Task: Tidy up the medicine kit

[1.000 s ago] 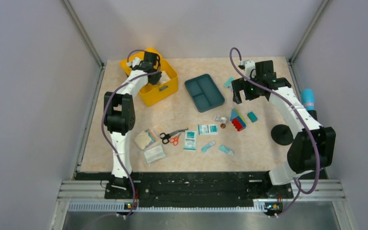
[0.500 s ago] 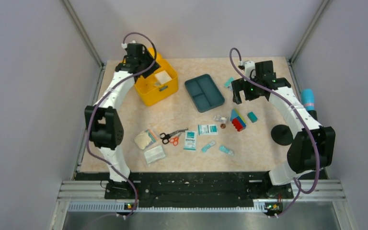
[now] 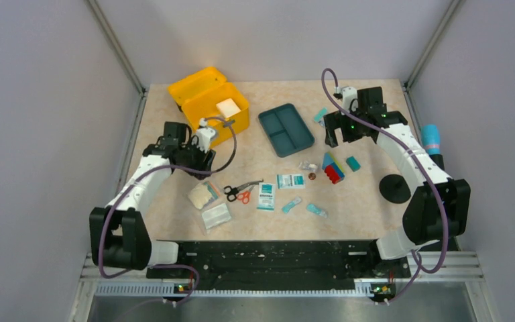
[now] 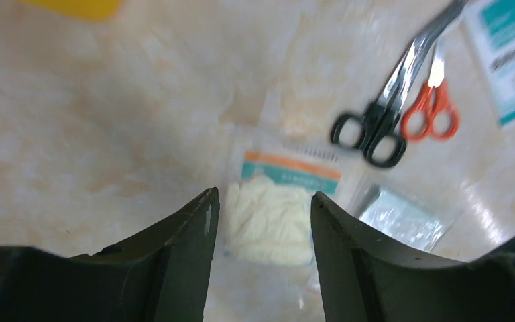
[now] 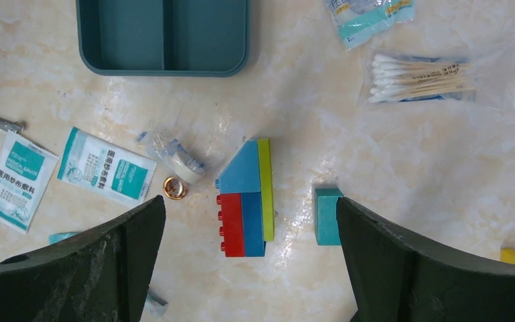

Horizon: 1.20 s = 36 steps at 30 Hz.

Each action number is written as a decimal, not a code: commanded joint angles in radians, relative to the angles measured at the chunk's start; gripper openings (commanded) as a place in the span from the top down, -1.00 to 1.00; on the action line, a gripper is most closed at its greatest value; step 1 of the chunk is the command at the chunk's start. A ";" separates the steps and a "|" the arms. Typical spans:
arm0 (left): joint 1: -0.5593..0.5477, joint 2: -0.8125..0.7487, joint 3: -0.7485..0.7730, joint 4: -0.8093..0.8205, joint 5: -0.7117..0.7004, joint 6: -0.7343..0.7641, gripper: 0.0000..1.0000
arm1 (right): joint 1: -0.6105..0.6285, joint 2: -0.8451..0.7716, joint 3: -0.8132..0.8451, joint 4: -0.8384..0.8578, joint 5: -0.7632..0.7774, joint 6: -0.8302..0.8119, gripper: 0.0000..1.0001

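The medicine kit (image 3: 209, 106) is a yellow box at the back left, its lid open, with a white pad (image 3: 229, 107) lying inside. My left gripper (image 3: 198, 163) (image 4: 263, 201) hangs open in front of the kit, nothing held. Between its fingers (image 4: 194, 225), lower down, shows a clear bag of white cotton (image 4: 275, 211) (image 3: 203, 194) on the table. My right gripper (image 3: 340, 134) (image 5: 249, 204) stands wide open and empty above the stack of coloured blocks (image 5: 245, 198) (image 3: 333, 171).
A dark teal compartment tray (image 3: 286, 129) (image 5: 164, 37) lies mid-table. Black and orange scissors (image 3: 241, 191) (image 4: 375, 127), sachets (image 3: 290, 180) (image 5: 107, 168), a clear packet (image 3: 216, 216), cotton swabs (image 5: 419, 77), a tape roll (image 5: 181, 157) and a small teal block (image 5: 326, 215) are scattered around. A black disc (image 3: 395, 189) sits at right.
My left gripper has come out of the kit, opened, and swung back toward the near left over the cotton bag; the white pad now lies in the box. The right arm has not moved.
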 commanded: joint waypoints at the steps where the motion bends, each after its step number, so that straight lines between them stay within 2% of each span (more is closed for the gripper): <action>1: 0.046 0.085 -0.036 -0.148 -0.056 0.233 -0.16 | 0.010 -0.041 -0.007 0.041 -0.022 0.013 -0.92; 9: 0.084 0.284 0.024 -0.182 -0.095 0.246 -0.18 | 0.009 -0.057 -0.036 0.054 -0.024 0.015 -0.93; 14: 0.098 0.321 -0.007 -0.135 -0.123 0.278 -0.04 | 0.009 -0.072 -0.046 0.054 -0.017 0.009 -0.93; 18: 0.134 0.339 -0.007 -0.156 -0.087 0.299 0.39 | 0.009 -0.081 -0.055 0.054 -0.011 0.004 -0.93; 21: 0.158 0.346 0.029 -0.225 -0.002 0.320 0.91 | 0.009 -0.085 -0.059 0.054 -0.004 0.001 -0.93; 22: 0.171 0.343 0.042 -0.256 0.036 0.335 1.00 | 0.010 -0.086 -0.059 0.053 -0.003 0.000 -0.93; 26: 0.233 0.298 0.115 -0.405 0.195 0.487 1.00 | 0.009 -0.083 -0.050 0.048 0.003 -0.003 -0.93; 32: 0.223 0.229 0.325 -0.623 0.406 0.641 1.00 | 0.009 -0.082 -0.045 0.046 0.011 -0.006 -0.93; 34: 0.196 0.232 0.408 -0.630 0.474 0.603 1.00 | 0.011 -0.082 -0.050 0.047 0.011 -0.006 -0.93; 36: 0.167 0.246 0.486 -0.548 0.522 0.467 1.00 | 0.010 -0.081 -0.055 0.052 0.010 -0.006 -0.93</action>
